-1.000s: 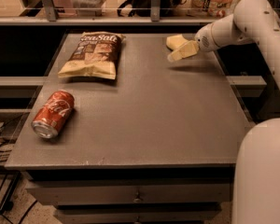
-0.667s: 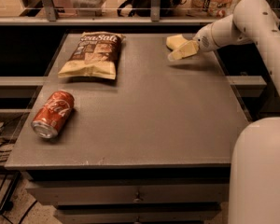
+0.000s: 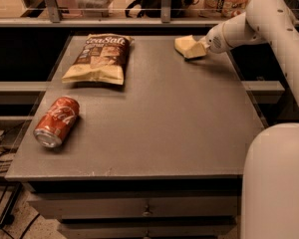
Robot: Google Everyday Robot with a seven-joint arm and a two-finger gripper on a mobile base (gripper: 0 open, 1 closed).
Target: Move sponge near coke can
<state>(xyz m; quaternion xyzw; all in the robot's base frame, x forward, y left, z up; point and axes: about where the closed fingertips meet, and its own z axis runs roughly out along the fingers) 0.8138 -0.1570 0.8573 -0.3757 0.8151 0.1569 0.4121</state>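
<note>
Reaching in from the right with the white arm (image 3: 259, 19), holding the end effector (image 3: 198, 49) low over the far right part of the grey tabletop (image 3: 164, 123), right at the sponge (image 3: 185, 45). Not managing to tell whether grasping or released: pale yellow blending into pale yellow there, with no clear line between the two. Finding the sponge close to the far edge of the tabletop, to the right of the middle, touching or all but touching the end effector, without being able to tell whether resting on the surface or lifted just off it. Seeing the coke can (image 3: 56, 122) lying on its side near the front left corner, silver end pointing toward the front edge, white script facing up, well apart from the sponge, diagonally across the tabletop. Noting a brown-and-cream chip bag (image 3: 97, 59) lying flat at the far left, between the coke can and the far edge, well left of the sponge and apart from both. Catching part of the robot's white body (image 3: 276, 183) filling the lower right corner, in front of the tabletop's front right edge, and drawer fronts (image 3: 139, 205) showing below the tabletop.
</note>
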